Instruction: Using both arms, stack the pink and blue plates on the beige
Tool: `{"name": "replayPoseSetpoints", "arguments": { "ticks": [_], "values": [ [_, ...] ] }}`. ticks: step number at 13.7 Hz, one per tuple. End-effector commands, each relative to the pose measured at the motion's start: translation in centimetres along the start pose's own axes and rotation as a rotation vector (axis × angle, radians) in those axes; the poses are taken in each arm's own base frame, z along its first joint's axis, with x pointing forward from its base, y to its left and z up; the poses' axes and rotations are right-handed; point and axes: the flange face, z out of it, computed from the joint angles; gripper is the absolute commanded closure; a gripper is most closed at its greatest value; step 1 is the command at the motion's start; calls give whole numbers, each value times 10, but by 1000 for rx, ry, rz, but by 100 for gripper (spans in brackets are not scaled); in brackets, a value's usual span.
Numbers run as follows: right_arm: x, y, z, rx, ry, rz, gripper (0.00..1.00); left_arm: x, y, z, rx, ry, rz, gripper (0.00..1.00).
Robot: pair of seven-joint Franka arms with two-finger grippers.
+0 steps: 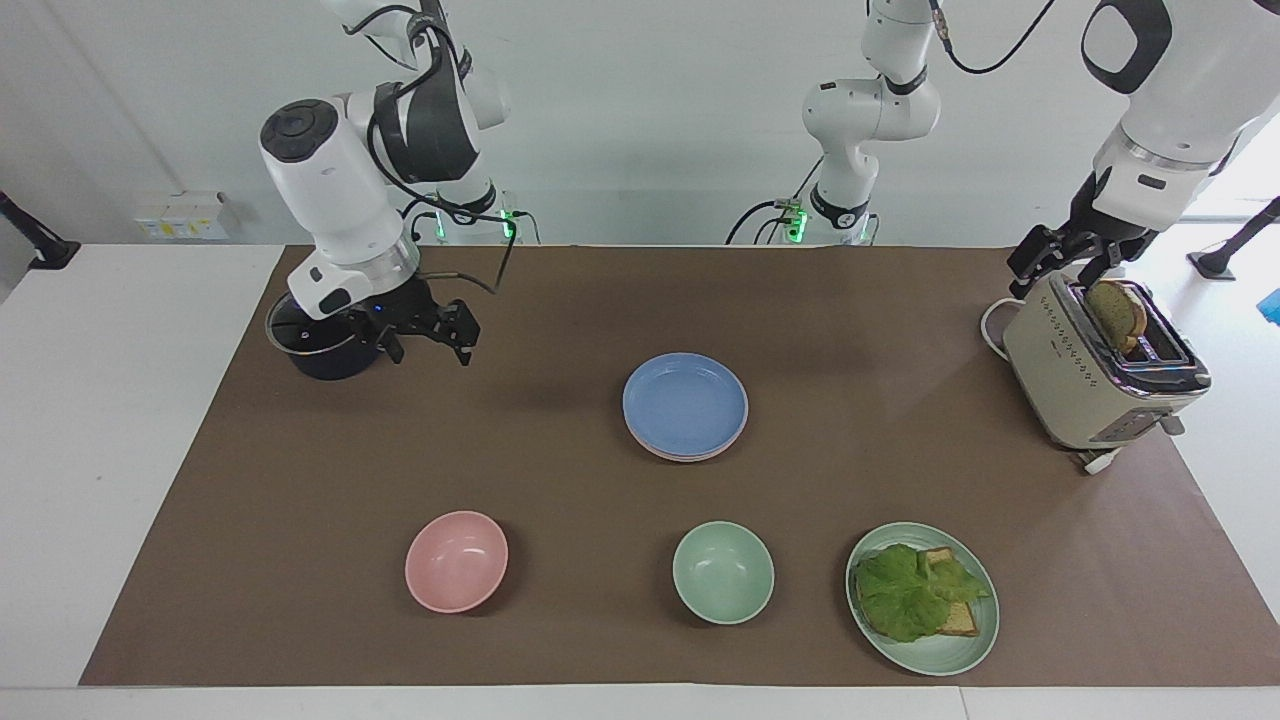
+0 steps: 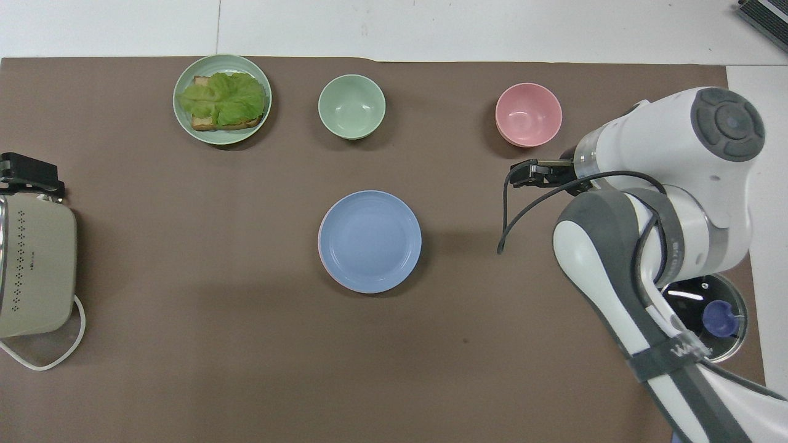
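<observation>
- My right arm is bent low, its black two-fingered right gripper (image 1: 428, 340) hanging over the brown mat beside the dark lidded saucepan (image 1: 322, 343), fingers spread, holding nothing.
- My left gripper (image 1: 1062, 262) waits at the beige toaster (image 1: 1085, 372), also spread, empty.
- The periwinkle blue round plate (image 1: 685, 402) tops the stack mid-table, a pale pink plate rim (image 1: 668, 453) showing just beneath.

A blue plate (image 1: 685, 400) is showing a pink rim beneath (nothing beige visible). Pink bowl (image 1: 456, 560), green bowl (image 1: 723, 572), cream toaster (image 1: 1090, 375) are sitting on brown counter (image 1: 300, 480).
</observation>
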Motion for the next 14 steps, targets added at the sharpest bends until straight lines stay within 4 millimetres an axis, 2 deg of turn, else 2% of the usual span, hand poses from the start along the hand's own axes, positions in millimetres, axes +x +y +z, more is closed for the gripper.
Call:
{"name": "replayPoseSetpoints", "arguments": {
  "ticks": [1,4,5,11,14],
  "values": [
    [-7,38,-11,-13,-24,-35,0,-2,-2,-4,12,4,0,0],
    [-10,73,-18,-16,-41,-42,0,-1,-2,-3,12,2,0,0],
    [-12,78,-22,-30,-38,-43,0,-1,-1,-3,12,2,2,0],
    [-37,79,-76,-89,11,-31,0,-1,-2,-4,12,4,0,0],
    [-45,75,-123,-108,5,-19,0,-1,-2,-3,12,2,0,0]
  ]
}}
